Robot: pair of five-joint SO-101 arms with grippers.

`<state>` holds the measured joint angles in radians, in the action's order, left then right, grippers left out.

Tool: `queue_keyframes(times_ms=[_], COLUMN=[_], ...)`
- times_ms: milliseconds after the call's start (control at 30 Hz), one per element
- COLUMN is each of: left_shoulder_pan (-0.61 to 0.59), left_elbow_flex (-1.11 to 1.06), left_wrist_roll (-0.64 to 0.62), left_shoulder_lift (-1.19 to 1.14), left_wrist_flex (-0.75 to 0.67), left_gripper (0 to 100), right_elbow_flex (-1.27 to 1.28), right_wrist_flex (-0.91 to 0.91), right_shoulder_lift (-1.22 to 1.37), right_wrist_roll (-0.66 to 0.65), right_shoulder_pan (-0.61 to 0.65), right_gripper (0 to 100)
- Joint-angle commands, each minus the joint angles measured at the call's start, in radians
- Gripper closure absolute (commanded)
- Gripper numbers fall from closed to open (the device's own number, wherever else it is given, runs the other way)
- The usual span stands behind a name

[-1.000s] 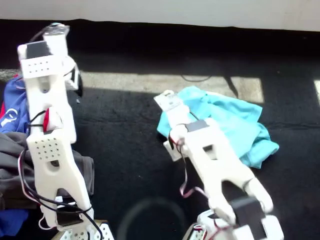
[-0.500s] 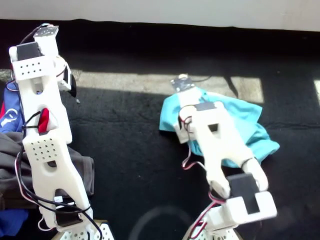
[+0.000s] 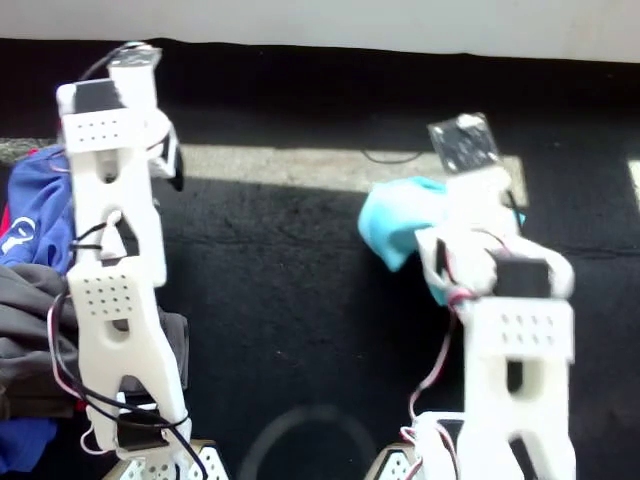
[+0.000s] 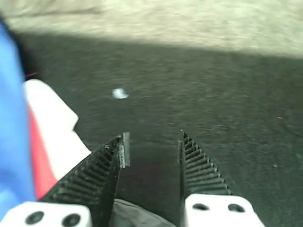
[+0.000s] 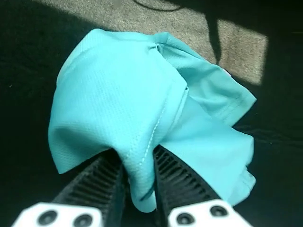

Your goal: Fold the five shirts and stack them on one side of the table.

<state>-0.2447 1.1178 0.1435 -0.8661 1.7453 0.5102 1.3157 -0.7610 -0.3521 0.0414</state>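
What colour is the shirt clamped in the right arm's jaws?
The shirt is plain turquoise; the right wrist view shows it best.

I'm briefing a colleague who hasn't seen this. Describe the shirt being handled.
On the dark table, look to the right half, by the sunlit strip. The teal shirt is bunched in the right tool; the blue shirt and grey shirt lie piled at the left edge.

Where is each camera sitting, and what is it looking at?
High view: above the table, looking down; shows left arm by the shirt pile, right arm at the teal shirt.
Left wrist view: on the left wrist, facing the table past the open left gripper.
Right wrist view: on the right wrist, facing the teal shirt pinched in the right gripper.
Shared: high and right wrist views show the teal shirt.
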Motion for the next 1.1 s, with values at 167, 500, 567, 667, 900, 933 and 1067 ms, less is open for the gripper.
queue_keyframes(times_ms=[167,500,567,667,900,933,1067], left_shoulder_pan=[0.259,0.572,0.621,0.684,0.829,0.845,0.905], left_elbow_flex=[0.030,0.030,0.030,0.036,0.039,0.039,0.039], left_wrist_roll=[0.000,-0.002,-0.003,-0.055,-0.238,-0.262,-0.336], left_shoulder_lift=[0.065,0.062,0.062,0.039,-0.102,-0.117,-0.136], left_wrist_flex=[0.009,-0.038,-0.080,-0.152,-0.305,-0.330,-0.416], left_gripper=[83,82,82,82,76,75,73], right_elbow_flex=[-0.038,0.176,0.243,0.318,0.351,0.351,0.352], right_wrist_flex=[0.128,-0.197,-0.248,-0.306,-0.320,-0.320,-0.315], right_shoulder_lift=[-0.249,-0.240,-0.239,-0.245,-0.245,-0.245,-0.245], right_wrist_roll=[-0.359,-0.417,-0.416,-0.411,-0.417,-0.419,-0.419], right_shoulder_pan=[-0.512,-0.923,-0.954,-1.006,-1.191,-1.204,-1.218], right_gripper=[99.3,99.3,99.3,99.3,99.3,99.3,99.3])
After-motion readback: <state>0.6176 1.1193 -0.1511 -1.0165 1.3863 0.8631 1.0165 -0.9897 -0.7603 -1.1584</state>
